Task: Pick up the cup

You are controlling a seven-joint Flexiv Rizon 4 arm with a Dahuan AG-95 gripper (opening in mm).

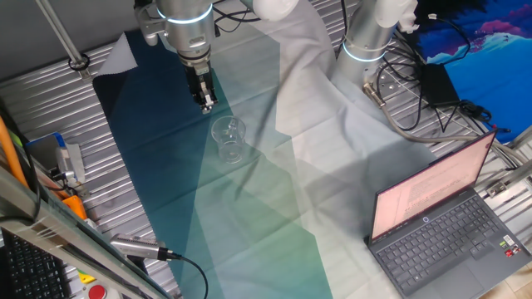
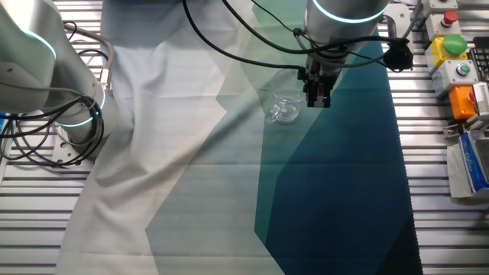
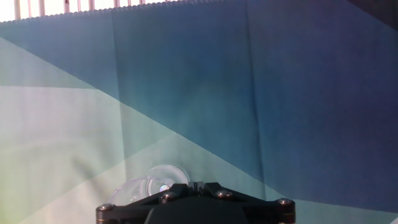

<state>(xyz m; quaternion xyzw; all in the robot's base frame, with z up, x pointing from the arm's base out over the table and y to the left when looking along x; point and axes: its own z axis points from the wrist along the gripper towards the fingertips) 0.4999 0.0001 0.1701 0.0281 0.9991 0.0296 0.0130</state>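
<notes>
The clear cup (image 1: 229, 139) stands upright on the blue-green cloth (image 1: 166, 166). It also shows in the other fixed view (image 2: 284, 109) and, at the bottom edge, in the hand view (image 3: 155, 180). My gripper (image 1: 206, 104) hangs above the cloth, just beyond the cup and apart from it. In the other fixed view the gripper (image 2: 318, 99) is to the right of the cup. Its fingers are together and hold nothing. In the hand view the gripper partly hides the cup.
An open laptop (image 1: 440, 224) sits at the front right. A second arm's base (image 1: 366, 41) with cables (image 1: 399, 100) stands at the back on the white cloth (image 1: 332, 141). Button boxes (image 2: 451, 46) and tools (image 1: 62, 158) line the table's sides.
</notes>
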